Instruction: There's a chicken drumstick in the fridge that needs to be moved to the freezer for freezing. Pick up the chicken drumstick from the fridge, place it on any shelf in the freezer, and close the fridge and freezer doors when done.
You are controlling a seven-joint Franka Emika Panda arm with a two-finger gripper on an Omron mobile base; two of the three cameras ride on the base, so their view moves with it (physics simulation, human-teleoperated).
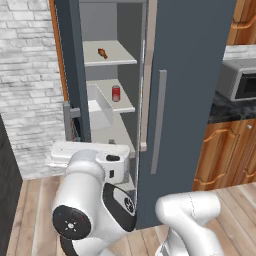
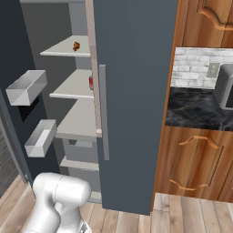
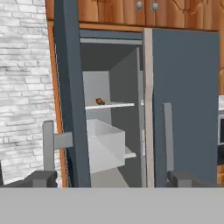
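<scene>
The chicken drumstick (image 1: 102,53) (image 2: 76,46) (image 3: 100,101), small and brown, lies on the upper white shelf (image 1: 117,59) inside the open fridge compartment. The left door (image 1: 75,70) (image 3: 70,109) stands open, while the dark grey right door (image 1: 190,90) (image 2: 132,100) with its long handle (image 1: 159,120) is closed. My gripper (image 3: 113,178) is open with nothing between its fingers. It faces the opening from well in front of the fridge and sits lower than the drumstick's shelf.
A red can (image 1: 116,93) (image 2: 91,83) stands on the middle shelf. Grey door bins (image 2: 26,87) (image 2: 41,137) (image 3: 105,144) hang inside the open door. A microwave (image 1: 239,80) sits on the dark counter (image 2: 195,109) to the right, above wooden cabinets. A brick wall (image 1: 27,75) lies left.
</scene>
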